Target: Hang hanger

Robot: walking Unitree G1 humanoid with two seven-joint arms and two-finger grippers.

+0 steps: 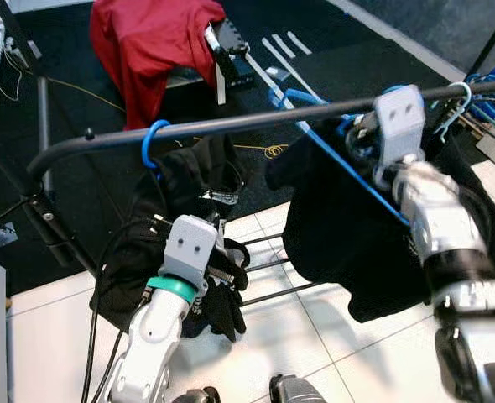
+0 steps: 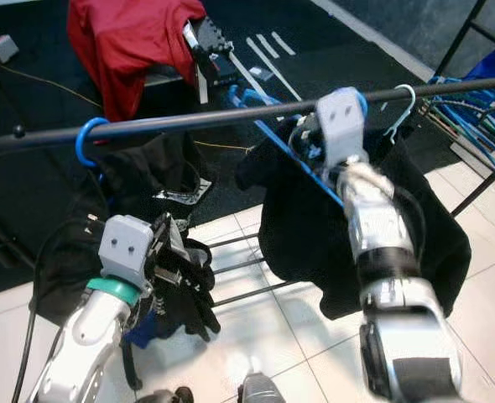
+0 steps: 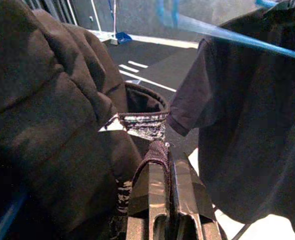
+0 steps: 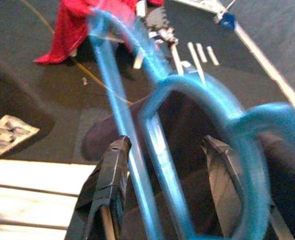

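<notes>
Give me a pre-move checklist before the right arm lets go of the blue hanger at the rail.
1. Right tool up at the rail: ok.
2. Right tool fingers straddle the blue hanger, spread apart, not clamped: ok for release.
3. Hanger hook fully over the rail: cannot tell, the wrist block hides it.
4. Black shirt behind the hanger, hanging off the floor: ok.
5. Left tool shut on the black jacket hanging from the first blue hook: ok, away from the right side.
6. White hanger beside the drop spot: close, not ok if crowded.
</notes>
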